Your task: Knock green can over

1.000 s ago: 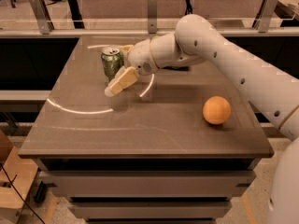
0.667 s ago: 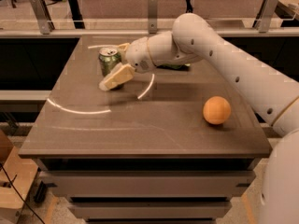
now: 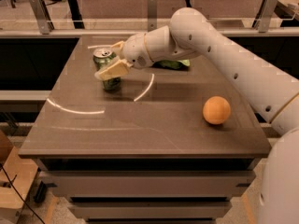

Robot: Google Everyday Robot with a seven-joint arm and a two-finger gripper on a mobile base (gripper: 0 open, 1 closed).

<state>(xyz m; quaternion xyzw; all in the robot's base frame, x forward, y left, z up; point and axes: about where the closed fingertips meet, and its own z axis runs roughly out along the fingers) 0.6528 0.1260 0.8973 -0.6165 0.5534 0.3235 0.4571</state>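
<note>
The green can (image 3: 103,55) leans to the left on the far left part of the brown table (image 3: 140,125), its silver top showing. My gripper (image 3: 96,61) is at the can, reaching in from the right. Its fingers are open and straddle the can: the near cream finger (image 3: 112,69) lies across the can's front side, and the thin far finger (image 3: 103,45) runs behind its top. The can's middle is hidden by the near finger.
An orange (image 3: 216,110) sits on the right side of the table. A flat green snack bag (image 3: 174,64) lies at the back, mostly hidden under my arm. A rail with posts runs behind the table.
My gripper has moved left and back, from beside the can to around it. The can has tipped to the left.
</note>
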